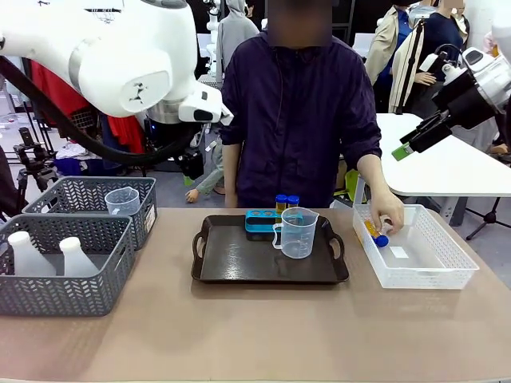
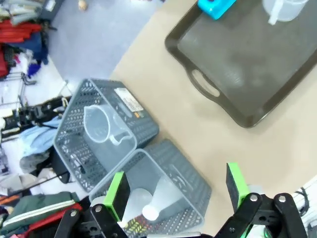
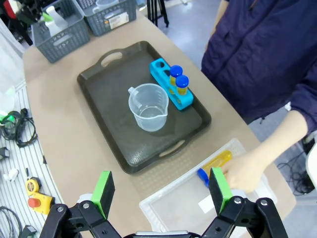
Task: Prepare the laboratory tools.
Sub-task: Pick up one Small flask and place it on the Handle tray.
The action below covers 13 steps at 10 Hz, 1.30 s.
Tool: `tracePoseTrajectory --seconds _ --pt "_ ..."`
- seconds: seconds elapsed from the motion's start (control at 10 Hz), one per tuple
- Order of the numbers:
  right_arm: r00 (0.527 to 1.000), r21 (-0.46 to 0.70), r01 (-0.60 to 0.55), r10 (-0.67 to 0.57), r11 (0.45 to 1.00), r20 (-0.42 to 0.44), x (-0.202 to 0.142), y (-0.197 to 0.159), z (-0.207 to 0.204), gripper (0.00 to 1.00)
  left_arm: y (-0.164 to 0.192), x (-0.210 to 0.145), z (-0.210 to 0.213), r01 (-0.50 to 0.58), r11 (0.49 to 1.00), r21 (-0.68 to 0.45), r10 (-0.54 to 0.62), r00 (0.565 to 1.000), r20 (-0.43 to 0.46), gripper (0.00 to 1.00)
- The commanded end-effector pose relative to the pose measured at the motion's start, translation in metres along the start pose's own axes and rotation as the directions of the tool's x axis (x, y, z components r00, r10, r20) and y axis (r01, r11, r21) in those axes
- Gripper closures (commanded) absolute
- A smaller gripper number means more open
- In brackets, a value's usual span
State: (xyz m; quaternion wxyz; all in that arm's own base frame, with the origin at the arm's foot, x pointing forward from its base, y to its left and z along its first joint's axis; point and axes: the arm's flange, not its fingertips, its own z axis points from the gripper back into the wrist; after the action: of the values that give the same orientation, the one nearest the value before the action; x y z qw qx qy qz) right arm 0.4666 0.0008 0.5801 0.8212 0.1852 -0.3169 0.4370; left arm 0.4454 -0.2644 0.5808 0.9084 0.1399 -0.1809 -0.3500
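Nearest the lens, at the front left of the tan table [image 1: 263, 335]: a grey plastic mesh basket [image 1: 72, 294] holding two white conical flasks [image 1: 78, 257], upright and side by side. Just behind it, a second grey mesh basket [image 1: 60, 199] with a clear plastic measuring beaker [image 1: 122, 201] inside. In the middle, a dark rectangular tray [image 1: 239, 259] carrying another clear handled measuring beaker [image 1: 297, 232], empty and see-through, with a pouring lip. Behind that, a small blue tube rack [image 1: 261, 219] with two blue-capped tubes of amber liquid [image 1: 281, 201] standing in it. To the right, a white mesh basket [image 1: 431, 267], the person's hand [image 1: 387, 214] reaching in and closing on a third blue-capped amber tube [image 1: 372, 230] lying there. Left gripper [image 2: 176, 186] poised high over the two grey baskets, green pads spread wide, nothing between them. Right gripper [image 3: 161, 188] likewise fully spread and empty, raised above the tray and the white basket. Probably in hand: fetching a flask for the tray. To do it well: centre over one flask's narrow neck, come straight down inside the basket walls, pinch the neck rather than the smooth sloping body, lift clear of the rim before crossing, and keep away from the person's arm.
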Motion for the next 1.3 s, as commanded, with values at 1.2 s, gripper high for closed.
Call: tracePoseTrajectory --seconds 1.2 --pt "1.000 0.009 -0.002 0.002 1.000 0.017 0.001 0.000 0.001 0.00 0.218 -0.223 0.016 -0.779 0.626 0.010 0.779 0.626 -0.038 0.00"
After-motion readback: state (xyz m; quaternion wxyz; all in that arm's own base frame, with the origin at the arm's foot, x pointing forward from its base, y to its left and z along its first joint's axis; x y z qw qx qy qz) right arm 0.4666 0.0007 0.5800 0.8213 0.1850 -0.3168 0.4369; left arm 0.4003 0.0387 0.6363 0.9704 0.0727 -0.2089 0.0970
